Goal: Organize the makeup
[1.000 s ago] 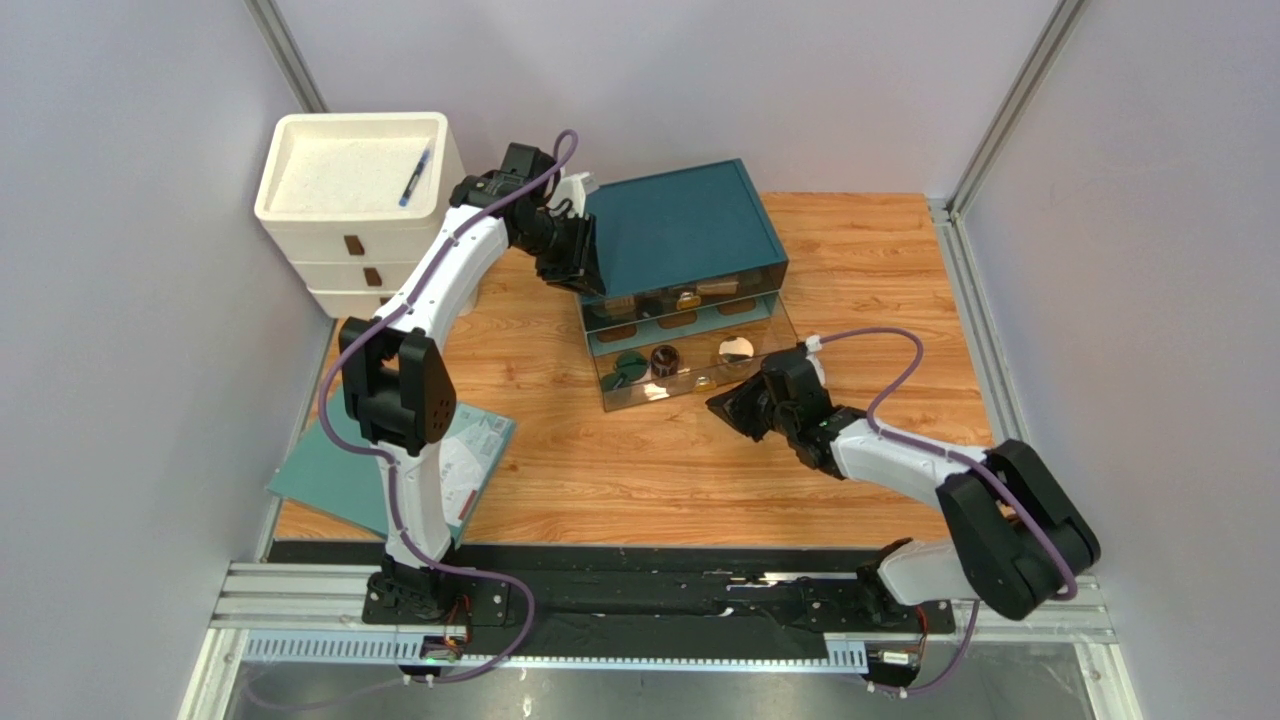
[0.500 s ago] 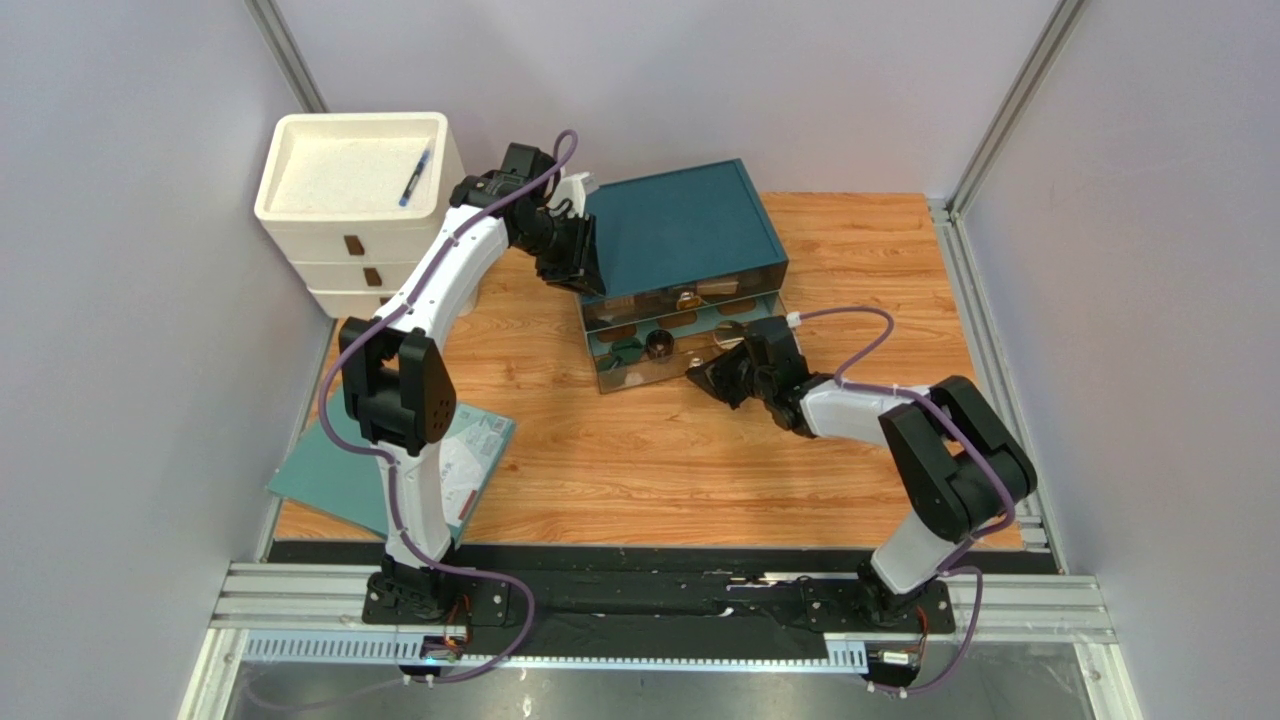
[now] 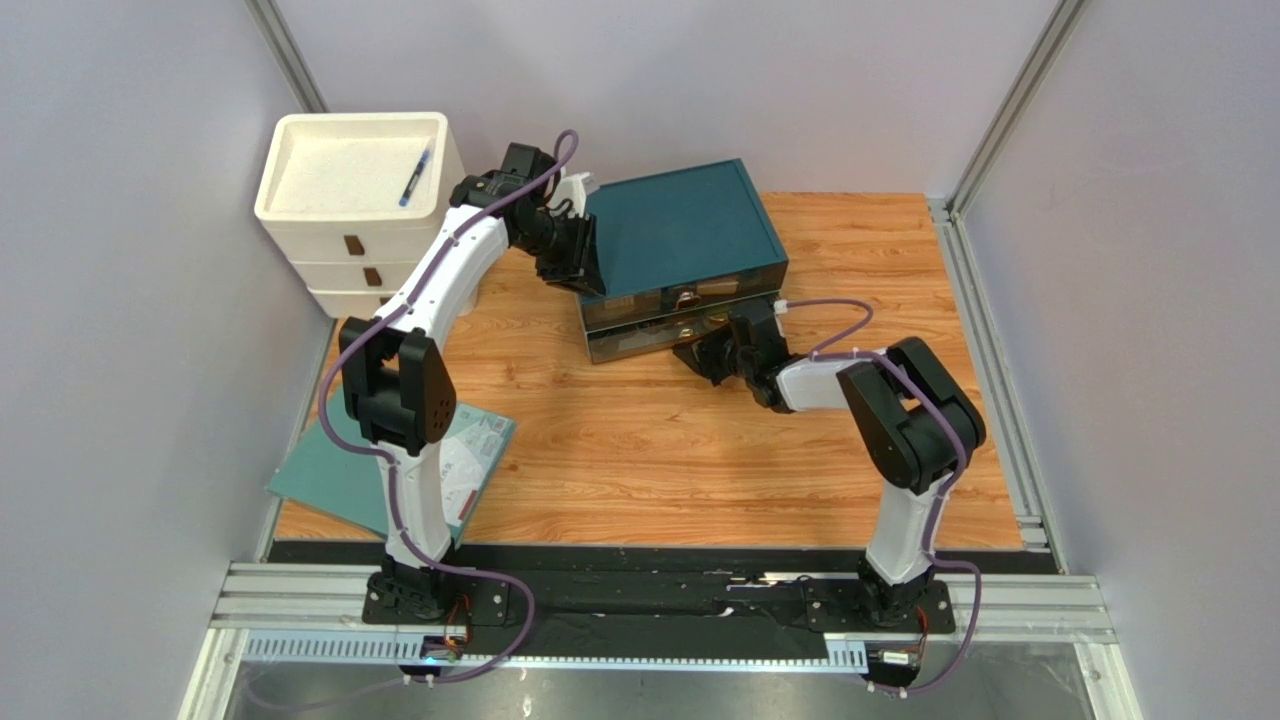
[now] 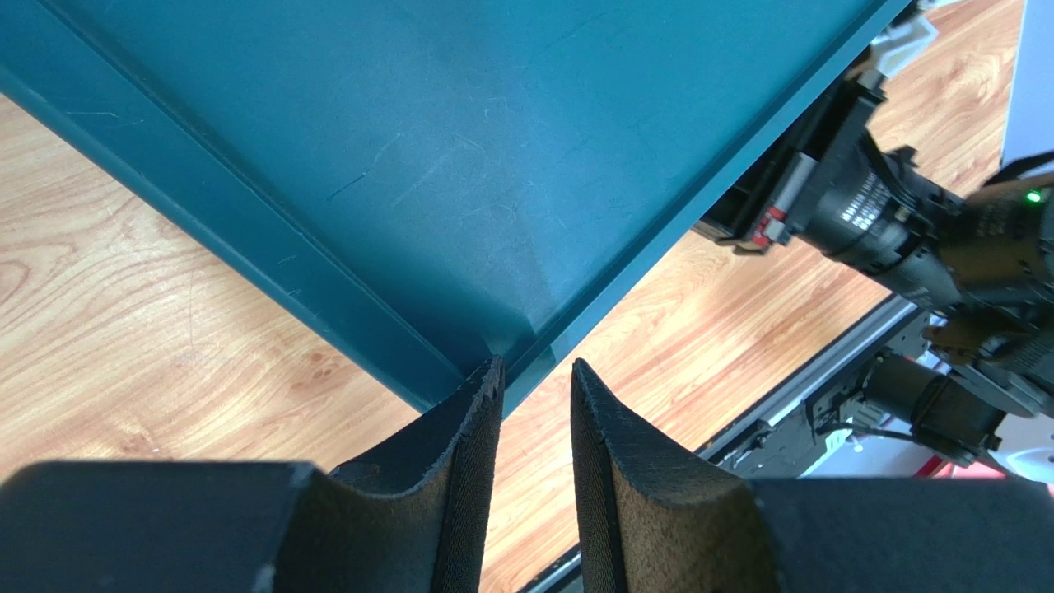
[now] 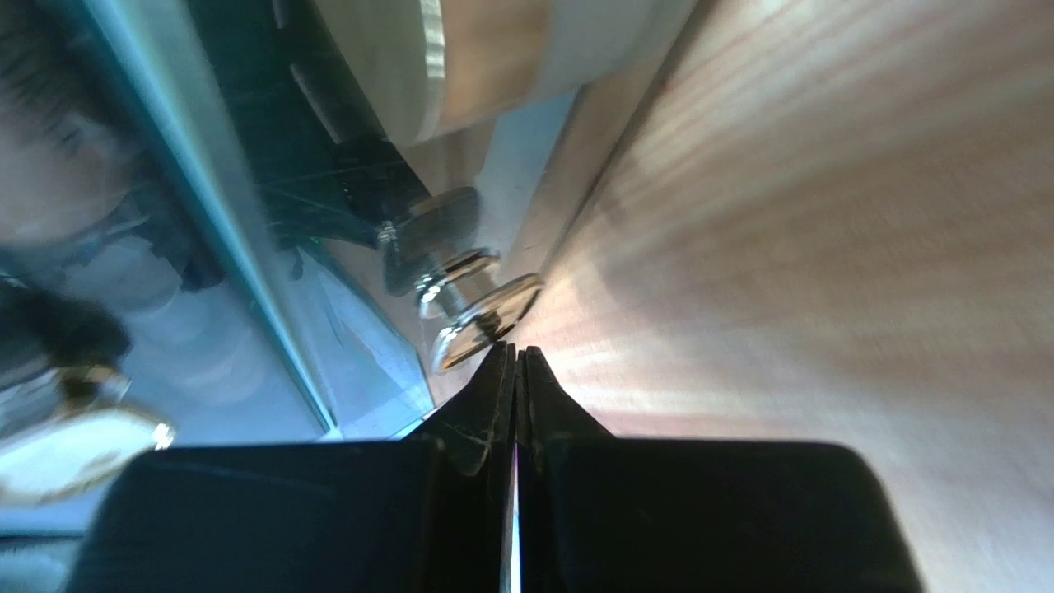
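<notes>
Two sets of jaws, two different states: my left gripper (image 4: 537, 366) has its fingers (image 4: 470, 420) parted by a narrow slit, with wood grain showing through the gap and nothing caught in it. Just beyond those tips is a corner of the teal box (image 4: 433, 161), its raised rim coming to a point right at the mouth of the slit; I cannot tell whether either pad touches that rim. Farther ahead and to the right of these jaws, the dark wrist of my other arm lies along the box's front edge. My right gripper (image 5: 515, 352) is pressed fully together, pad flat against pad, with nothing between. Directly ahead of its tips, a shade to the left, is the small gold knob (image 5: 485, 319) on the clear drawer front (image 5: 309, 346); the tips are at the knob or just short of it, and the blur hides which. The makeup (image 5: 483, 62) lies behind that clear front, ahead and to the left of these jaws: a pale tan rounded piece far ahead, too blurred to name. The upper drawer's gold-rimmed knob is low on the left, beside my finger housing. To the right of the jaws is bare wooden table (image 5: 804, 247). From above, the drawer sits almost flush under the teal box, my right jaws against its front face, my left at the box's front left corner
</notes>
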`<move>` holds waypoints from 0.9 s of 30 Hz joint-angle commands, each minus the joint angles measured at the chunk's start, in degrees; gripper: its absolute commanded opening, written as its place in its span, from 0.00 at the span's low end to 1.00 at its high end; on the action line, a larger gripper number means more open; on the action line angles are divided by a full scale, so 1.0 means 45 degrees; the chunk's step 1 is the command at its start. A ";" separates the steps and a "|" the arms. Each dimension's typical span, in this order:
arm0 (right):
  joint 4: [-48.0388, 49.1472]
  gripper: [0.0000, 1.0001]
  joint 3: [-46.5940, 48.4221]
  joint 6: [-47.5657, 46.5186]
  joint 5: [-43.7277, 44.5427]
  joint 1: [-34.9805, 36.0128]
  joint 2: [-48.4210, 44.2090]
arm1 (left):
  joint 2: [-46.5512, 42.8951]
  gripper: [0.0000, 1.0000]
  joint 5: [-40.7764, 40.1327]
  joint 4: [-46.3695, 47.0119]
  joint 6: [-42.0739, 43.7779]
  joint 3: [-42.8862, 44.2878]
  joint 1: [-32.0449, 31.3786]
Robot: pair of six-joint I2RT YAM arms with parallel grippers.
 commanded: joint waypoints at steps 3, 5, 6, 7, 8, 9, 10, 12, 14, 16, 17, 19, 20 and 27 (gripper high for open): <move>0.3079 0.00 0.0851 0.1291 -0.0335 -0.0087 0.1064 | 0.0733 0.36 -0.1703 -0.3030 0.0979 -0.0403 0.0183; 0.3336 0.00 0.1027 0.1427 -0.0433 -0.0068 0.1338 | 0.0734 0.36 -0.1723 -0.3050 0.0980 -0.0383 0.0183; 0.3355 0.00 0.1221 0.1448 -0.0491 -0.0087 0.1416 | 0.0734 0.36 -0.1742 -0.3069 0.0980 -0.0306 0.0183; 0.3316 0.00 0.1281 0.1409 -0.0530 -0.0068 0.1436 | 0.0714 0.36 -0.1762 -0.3089 0.0980 -0.0286 0.0183; 0.3316 0.00 0.1301 0.1389 -0.0550 -0.0068 0.1359 | 0.0733 0.36 -0.1762 -0.3089 0.0980 -0.0247 0.0183; 0.3277 0.00 0.1243 0.1351 -0.0550 -0.0068 0.1242 | 0.0734 0.36 -0.1762 -0.3147 0.0980 -0.0130 0.0183; 0.3161 0.00 0.1165 0.1215 -0.0550 -0.0068 0.1125 | 0.0714 0.36 -0.1781 -0.3205 0.0960 -0.0033 0.0183; 0.2849 0.00 0.0835 0.1039 -0.0511 -0.0068 0.0540 | 0.0676 0.36 -0.1801 -0.3323 0.0941 0.0298 0.0202; 0.2264 0.00 0.0599 0.0534 -0.0608 -0.0048 -0.0258 | 0.0500 0.36 -0.1820 -0.3439 0.0863 0.0650 0.0202; 0.1273 0.00 0.0171 0.0083 -0.0725 -0.0068 -0.1002 | 0.0441 0.36 -0.1666 -0.3576 0.0766 0.1469 0.0280; 0.0917 0.00 -0.0025 -0.0519 -0.0784 -0.0068 -0.1353 | 0.0344 0.36 -0.1490 -0.3674 0.0726 0.1859 0.0338; -0.0289 0.05 -0.0609 -0.1147 -0.0726 -0.0068 -0.2700 | -0.0123 0.36 -0.0749 -0.3189 0.0357 0.1981 0.0475; -0.0471 0.09 -0.0864 -0.1730 -0.0668 -0.0068 -0.3227 | -0.0454 0.36 -0.0591 -0.2993 0.0277 0.2135 0.0572; -0.5265 0.57 -0.1414 -0.4951 0.0288 -0.0068 -0.8086 | -0.2272 0.51 0.0424 -0.1587 -0.0133 0.1650 0.0593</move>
